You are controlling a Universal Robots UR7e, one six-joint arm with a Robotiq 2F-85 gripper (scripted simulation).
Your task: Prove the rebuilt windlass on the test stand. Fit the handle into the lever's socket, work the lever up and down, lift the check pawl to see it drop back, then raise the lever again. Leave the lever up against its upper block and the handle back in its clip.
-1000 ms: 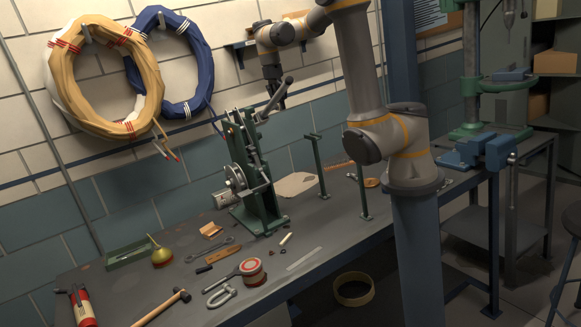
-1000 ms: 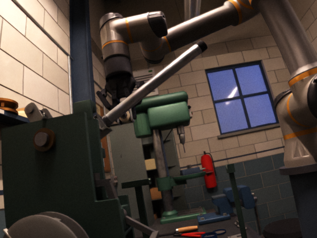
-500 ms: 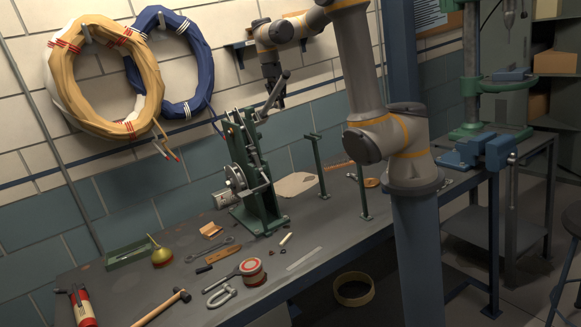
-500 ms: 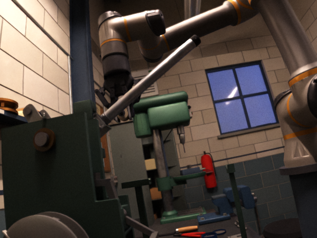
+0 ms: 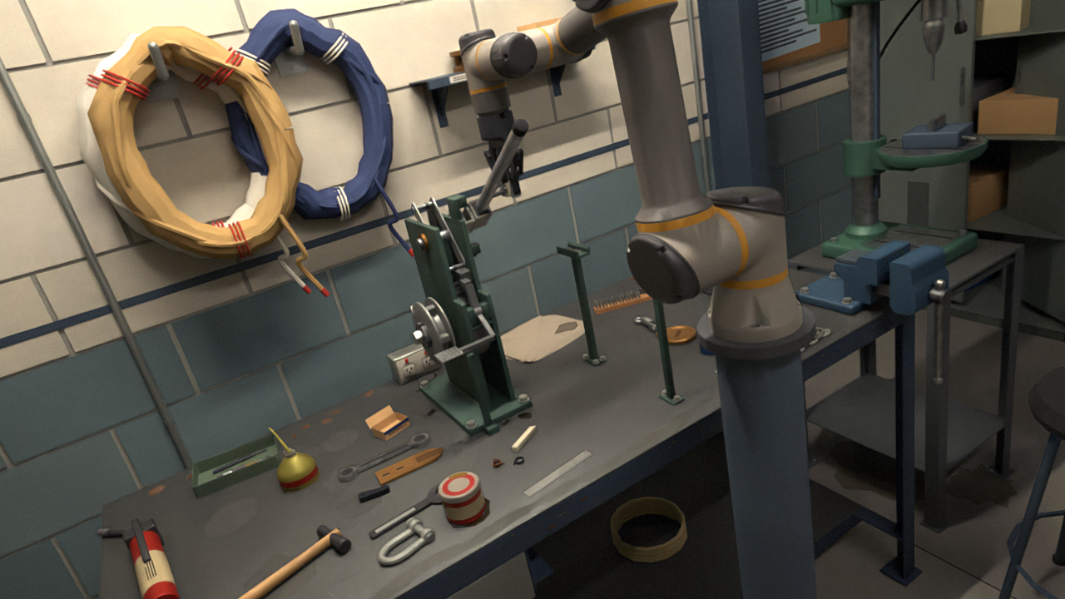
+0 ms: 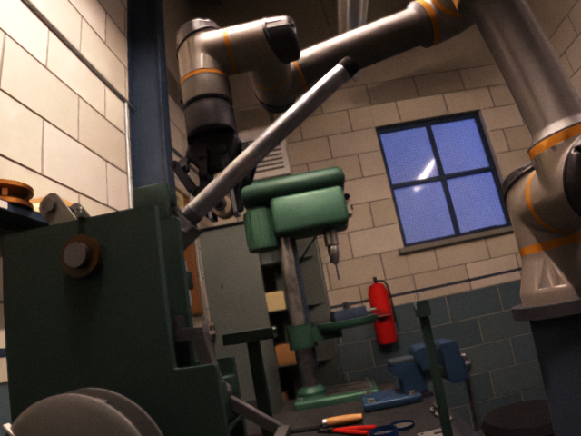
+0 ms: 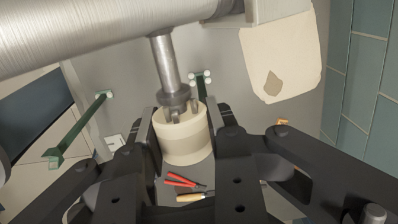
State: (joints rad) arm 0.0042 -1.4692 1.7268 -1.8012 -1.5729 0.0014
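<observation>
A cream knob (image 7: 179, 134) on a short steel stem sits between my fingers; the stem joins the lever's socket end. The grey handle (image 5: 500, 168) (image 6: 267, 141) (image 7: 97, 29) is seated in the lever's socket (image 5: 475, 217) on top of the green windlass stand (image 5: 462, 320). The handle slants up and away from the stand. The windlass drum (image 5: 432, 328) and its pawl linkage sit lower on the frame. Two green clip posts (image 5: 582, 302) (image 5: 665, 350) stand empty on the bench. My gripper (image 5: 505, 181) (image 7: 179, 124) (image 6: 220, 195) is closed on the cream knob.
A drill press (image 6: 300, 220) and blue vise (image 5: 882, 276) stand at the bench's far end. Rope coils (image 5: 194, 141) hang on the wall. Spanner, hammer (image 5: 298, 562), shackle, tape roll (image 5: 463, 498), oil can (image 5: 296, 467) and ruler lie on the near bench. A paper sheet (image 7: 279, 56) lies beyond the stand.
</observation>
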